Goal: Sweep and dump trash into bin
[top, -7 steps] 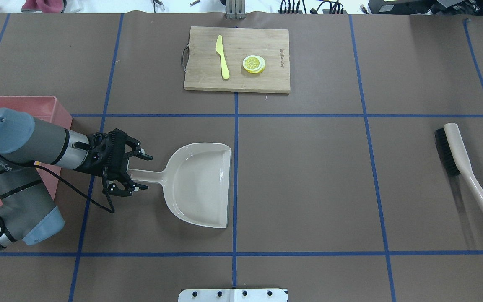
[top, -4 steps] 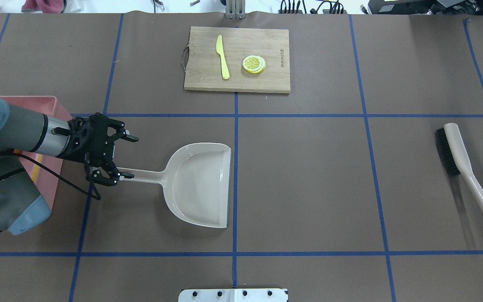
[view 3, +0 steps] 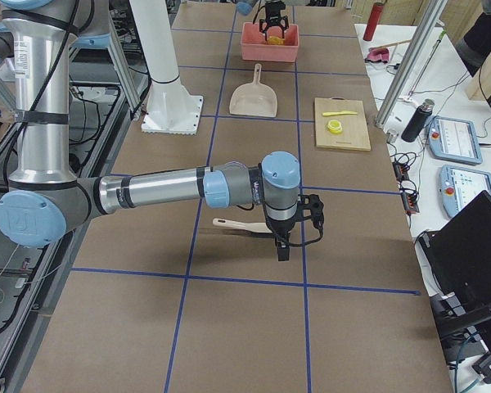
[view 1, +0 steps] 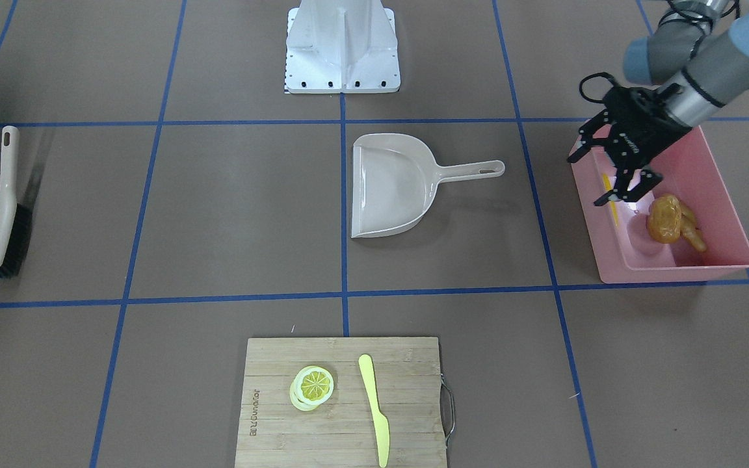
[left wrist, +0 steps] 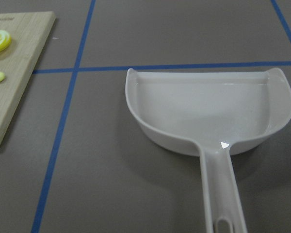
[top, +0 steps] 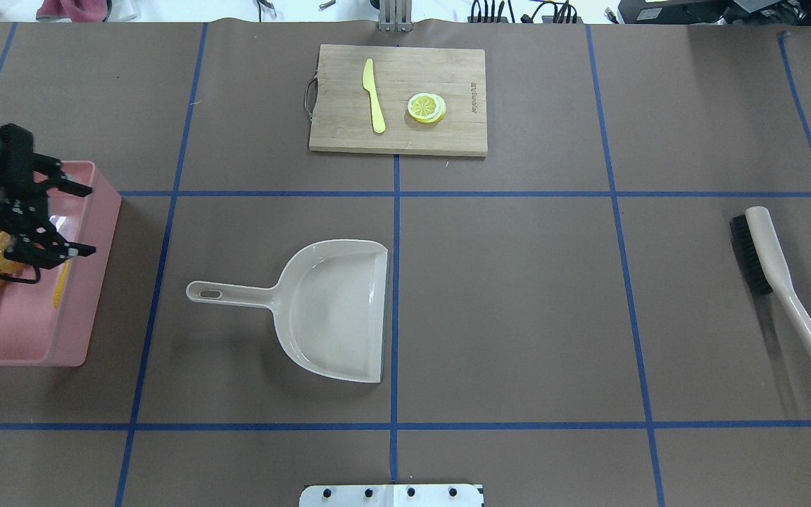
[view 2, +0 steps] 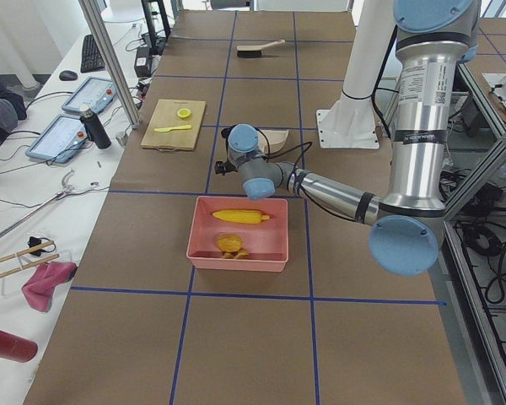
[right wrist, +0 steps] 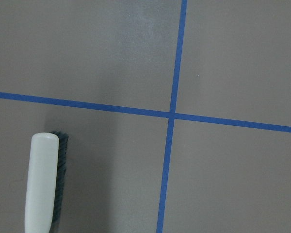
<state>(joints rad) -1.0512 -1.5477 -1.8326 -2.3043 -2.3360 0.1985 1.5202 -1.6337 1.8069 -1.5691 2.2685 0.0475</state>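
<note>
The pink bin (view 1: 722, 195) stands at the table's left end; it also shows in the overhead view (top: 25, 338). Inside lie the yellow corn cob (view 2: 240, 217), the knobby ginger root (view 1: 664, 218) and a brown piece (view 1: 694, 239) against it, probably the potato. My left gripper (top: 89, 220) is open and empty above the bin's rim on the dustpan side (view 1: 608, 175). My right gripper (view 3: 283, 246) hangs over the brush (view 3: 237, 223) far right; it is open.
The beige dustpan (top: 335, 313) lies empty mid-table, handle pointing toward the bin. The brush (top: 771, 271) lies at the right. A wooden cutting board (top: 462, 134) at the far centre carries a yellow knife (top: 374, 95) and a lemon slice (top: 426, 108).
My left gripper drew back from the dustpan handle, moved left and now hangs over the bin, staying open. The dustpan and brush have not moved.
</note>
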